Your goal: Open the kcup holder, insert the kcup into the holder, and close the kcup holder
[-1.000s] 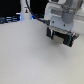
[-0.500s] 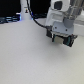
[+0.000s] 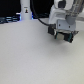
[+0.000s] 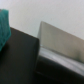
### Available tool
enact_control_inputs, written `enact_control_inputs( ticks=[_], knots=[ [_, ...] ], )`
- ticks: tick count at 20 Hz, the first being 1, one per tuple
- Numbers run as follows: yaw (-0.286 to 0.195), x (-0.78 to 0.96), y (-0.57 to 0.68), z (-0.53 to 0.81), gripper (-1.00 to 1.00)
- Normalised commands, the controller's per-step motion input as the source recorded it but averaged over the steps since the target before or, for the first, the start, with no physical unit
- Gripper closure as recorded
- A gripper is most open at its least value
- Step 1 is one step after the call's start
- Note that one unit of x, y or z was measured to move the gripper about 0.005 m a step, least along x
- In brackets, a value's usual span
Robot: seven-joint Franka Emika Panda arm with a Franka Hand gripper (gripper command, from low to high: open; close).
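The arm's white body hangs at the upper part of the exterior view's right side, and the gripper [image 3: 62, 36] points down just above the counter [image 3: 30, 57]. Dark fingers show under the white wrist housing, but the picture is too blurred to say whether they are spread or closed, or whether anything sits between them.

Plenty of open room here: the pale counter runs bare across the whole lower and left part of the exterior view, with nothing near the gripper on that side. Along the far edge, at the exterior view's left, stands a white bottle-shaped thing [image 3: 25, 11] with dark marks, upright, with a small blue glow beside it and a dark band of background behind. It stands well apart from the gripper.

The wrist view looks down on a black flat surface [image 4: 20, 57], which may be the top of the kcup holder, though I cannot tell for certain. A grey-beige pad of the gripper's own fingers juts out at the right, and a teal block [image 4: 4, 27] shows at the picture's edge. The kcup cannot be made out in either view.
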Motion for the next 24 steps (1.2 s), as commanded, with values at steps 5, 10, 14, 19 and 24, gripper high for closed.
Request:
enact_control_inputs(
  ticks=[5, 10, 14, 19, 24],
  knots=[
    [0.027, -0.64, 0.68, 0.03, -1.00],
    [0.017, -0.84, 0.60, 0.01, -1.00],
    [0.015, -0.92, 0.55, -0.06, -1.00],
    [0.001, -0.93, 0.58, -0.14, -1.00],
    [-0.005, -0.80, 0.57, 0.07, -1.00]
  ],
)
